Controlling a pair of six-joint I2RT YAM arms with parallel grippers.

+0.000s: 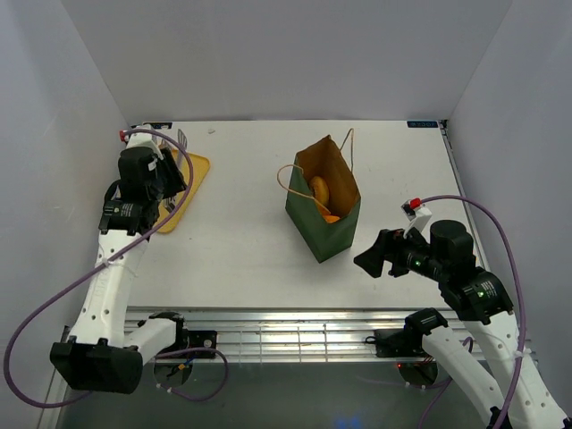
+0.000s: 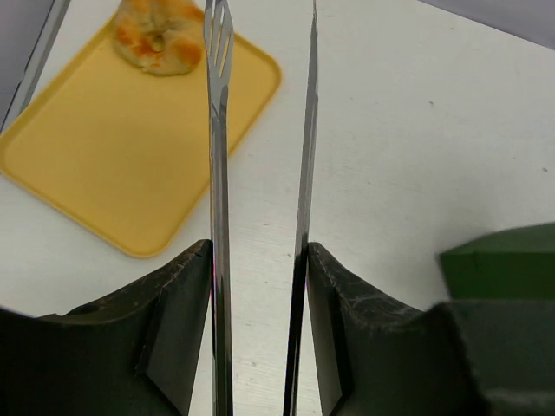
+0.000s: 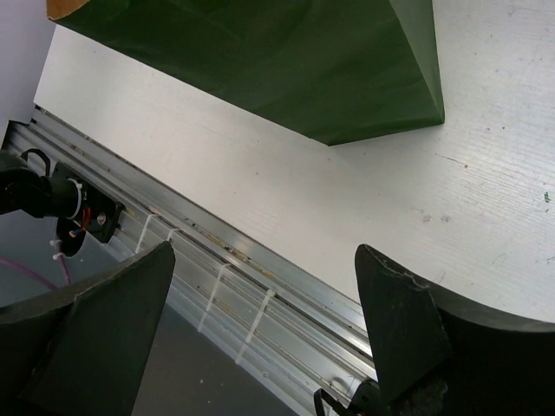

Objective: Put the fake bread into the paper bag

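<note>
Paper bag [image 1: 326, 228], dark green outside and brown inside, stands upright on the white table [image 1: 241, 259] a little right of the middle, with its mouth open upward. Two thin tan string handles [image 1: 349, 147] curl off its rim. The yellow tray [image 2: 113, 147] lies flat at the far left of the table, well apart from the bag and partly hidden under the left arm in the top view.

The left gripper [image 2: 260, 251] hangs over the table just right of the tray, clamped on the metal tongs [image 2: 218, 173]. The two blades of the tongs press against the inner faces of its fingers and run out towards the far side with a narrow gap and nothing caught between them. The right gripper [image 3: 264, 251] hangs well above the table, near and to the right of the bag's near corner, apart from it, with its jaws spread wide and empty.

Of the fake bread, a ring-shaped piece [image 1: 320, 189] and an orange piece [image 1: 331, 217] lie inside the bag. One mottled golden roll [image 2: 160, 35] rests at the far end of the tray
</note>
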